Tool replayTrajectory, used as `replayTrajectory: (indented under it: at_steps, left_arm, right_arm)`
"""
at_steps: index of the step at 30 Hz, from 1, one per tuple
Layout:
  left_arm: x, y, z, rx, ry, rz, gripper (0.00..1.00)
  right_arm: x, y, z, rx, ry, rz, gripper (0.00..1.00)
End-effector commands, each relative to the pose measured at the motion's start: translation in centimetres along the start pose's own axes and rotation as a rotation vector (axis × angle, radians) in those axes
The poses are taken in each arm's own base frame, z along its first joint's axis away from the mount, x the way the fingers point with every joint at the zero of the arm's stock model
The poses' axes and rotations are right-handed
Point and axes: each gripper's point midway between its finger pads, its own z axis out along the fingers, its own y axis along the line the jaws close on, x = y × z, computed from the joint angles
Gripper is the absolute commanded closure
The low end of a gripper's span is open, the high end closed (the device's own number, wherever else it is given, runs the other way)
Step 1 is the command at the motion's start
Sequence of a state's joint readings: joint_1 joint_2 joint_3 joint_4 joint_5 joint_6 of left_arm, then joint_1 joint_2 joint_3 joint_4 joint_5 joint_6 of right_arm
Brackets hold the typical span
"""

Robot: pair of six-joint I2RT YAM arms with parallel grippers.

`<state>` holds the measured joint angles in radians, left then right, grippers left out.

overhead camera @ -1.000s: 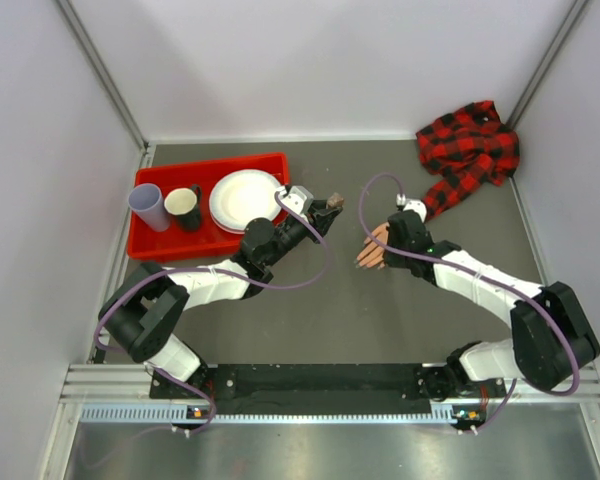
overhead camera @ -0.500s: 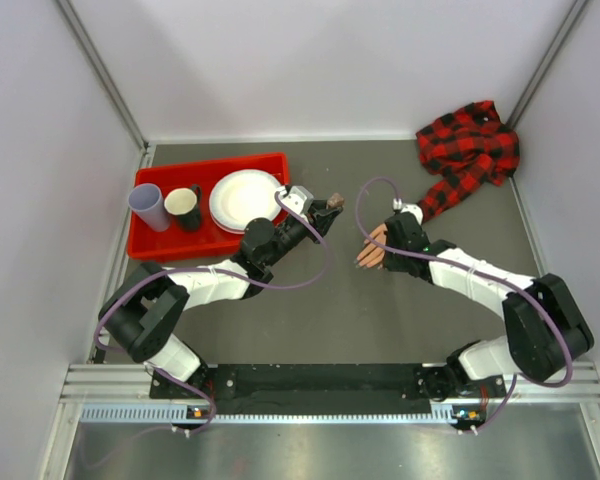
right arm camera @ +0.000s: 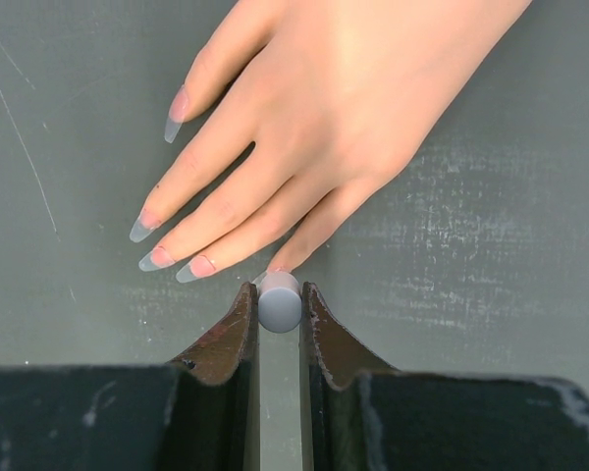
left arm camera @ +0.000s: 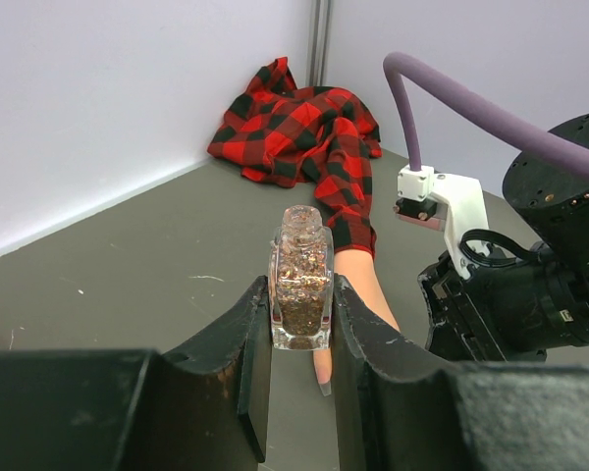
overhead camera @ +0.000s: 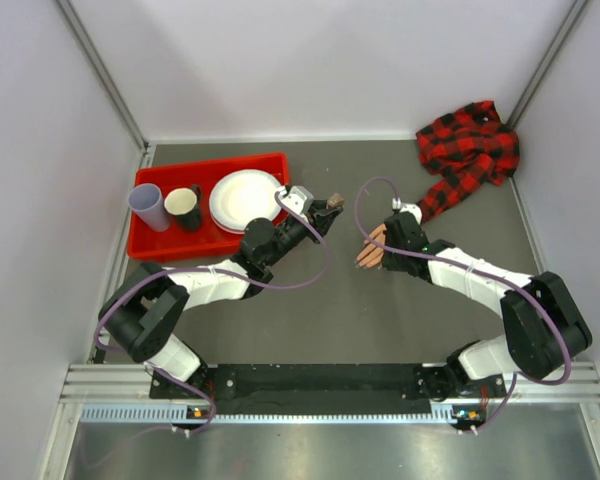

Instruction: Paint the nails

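Observation:
The peach mannequin hand (right arm camera: 353, 88) lies flat on the grey table, its red-and-black plaid sleeve (overhead camera: 468, 150) trailing to the back right corner. Long pale nails (right arm camera: 157, 259) tip its spread fingers. My right gripper (right arm camera: 279, 299) is shut on a round grey brush cap (right arm camera: 280, 304), held right over the tip of the nearest finger, whose nail is mostly hidden behind the cap. My left gripper (left arm camera: 300, 314) is shut on a small clear bottle of bronze glitter polish (left arm camera: 300, 280), upright and uncapped, a little left of the hand (overhead camera: 370, 252).
A red tray (overhead camera: 230, 162) at the back left holds a white plate (overhead camera: 245, 198), a lilac cup (overhead camera: 148, 205) and a black cup (overhead camera: 183, 207). White walls close in the table on three sides. The right arm (left arm camera: 510, 285) fills the right of the left wrist view.
My right gripper has edged slightly left over the hand's fingertips. The left arm and the bottle have stayed put.

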<state>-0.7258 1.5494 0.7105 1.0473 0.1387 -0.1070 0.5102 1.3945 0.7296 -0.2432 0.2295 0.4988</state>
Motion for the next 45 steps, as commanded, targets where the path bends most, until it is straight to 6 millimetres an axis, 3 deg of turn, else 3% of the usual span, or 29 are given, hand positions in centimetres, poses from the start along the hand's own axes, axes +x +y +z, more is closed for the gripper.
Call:
replayTrajectory:
  at_steps: [1,37,43,45]
  left_arm:
    - [-2.3,-0.1,0.3,0.013,-0.082,0.001,1.00]
    - [-2.3,-0.1,0.4,0.015,-0.081,-0.001,1.00]
    - [-2.6,-0.3,0.3,0.020,-0.085,-0.003,1.00]
    - [-3.0,-0.4,0.3,0.024,-0.095,-0.004,1.00]
  right_arm:
    - [-2.8,1.6,-0.8,-0.051,-0.086,0.015,1.00]
    - [-2.8,2.5,-0.8,-0.104,-0.077,-0.009,1.00]
    - [-3.7,1.6,-3.5,-0.083,-0.133,0.009,1.00]
    - [-4.8,1.4,-5.4,-0.091,-0.176,0.016,1.00]
